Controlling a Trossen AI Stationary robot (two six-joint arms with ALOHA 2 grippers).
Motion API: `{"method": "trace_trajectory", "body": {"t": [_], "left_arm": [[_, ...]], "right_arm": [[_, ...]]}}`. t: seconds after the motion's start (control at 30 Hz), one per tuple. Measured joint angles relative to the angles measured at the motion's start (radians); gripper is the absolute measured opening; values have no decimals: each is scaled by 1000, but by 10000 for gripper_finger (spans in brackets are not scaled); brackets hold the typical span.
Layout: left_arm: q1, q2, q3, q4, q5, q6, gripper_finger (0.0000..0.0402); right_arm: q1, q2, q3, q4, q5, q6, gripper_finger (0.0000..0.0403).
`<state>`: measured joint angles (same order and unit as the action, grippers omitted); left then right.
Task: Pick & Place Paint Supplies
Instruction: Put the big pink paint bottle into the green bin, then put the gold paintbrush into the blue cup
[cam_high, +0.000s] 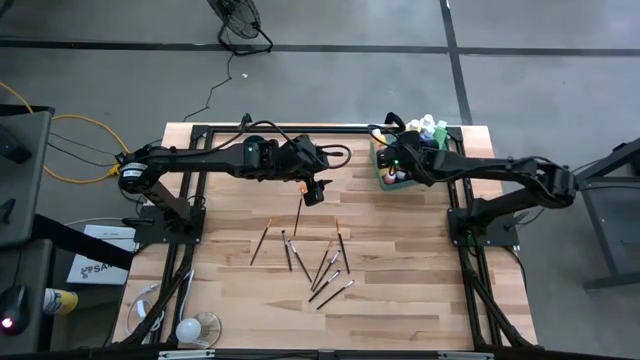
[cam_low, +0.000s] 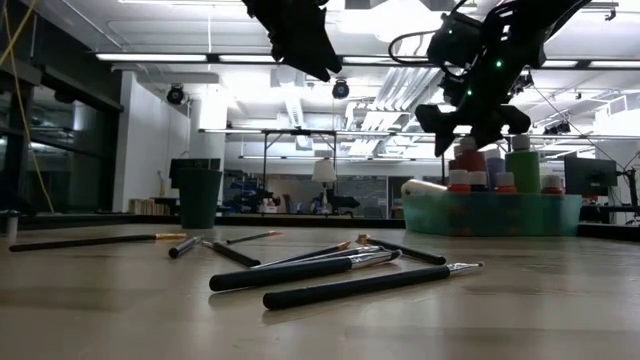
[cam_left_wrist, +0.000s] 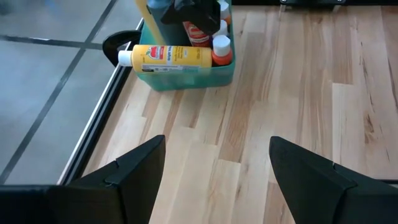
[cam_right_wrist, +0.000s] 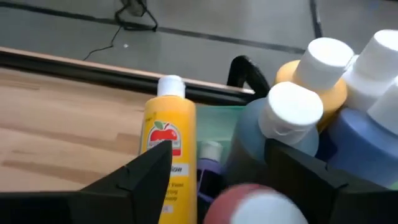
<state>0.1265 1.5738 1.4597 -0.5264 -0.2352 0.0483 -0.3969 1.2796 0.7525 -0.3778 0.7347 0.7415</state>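
Paint bottles (cam_high: 428, 128) stand packed in the green tray (cam_high: 383, 172) at the desk's far right corner, with a yellow bottle (cam_left_wrist: 166, 57) lying across the tray's rim, while paintbrushes (cam_high: 322, 265) lie scattered on the bare wood toward the near edge. I have the right gripper (cam_high: 397, 160) poised over the tray, its fingers spread with nothing between them. My left gripper (cam_high: 316, 192) hangs above the middle of the desk, likewise spread and empty.
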Motion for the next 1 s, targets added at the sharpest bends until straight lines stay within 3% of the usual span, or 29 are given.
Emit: {"method": "trace_trajectory", "body": {"t": [0.2,0.5,0.73,1.0], "left_arm": [[0,0,0,0,1,-3,281],[0,0,0,-56,1,-40,281],[0,0,0,-134,1,-285,281],[12,0,0,-339,-13,-578,280]], "right_arm": [[0,-55,0,-29,-67,-5,256],[0,-262,0,-31,-157,-112,242],[0,-423,0,-30,-270,-118,242],[0,-523,0,-30,-520,-189,242]]}}
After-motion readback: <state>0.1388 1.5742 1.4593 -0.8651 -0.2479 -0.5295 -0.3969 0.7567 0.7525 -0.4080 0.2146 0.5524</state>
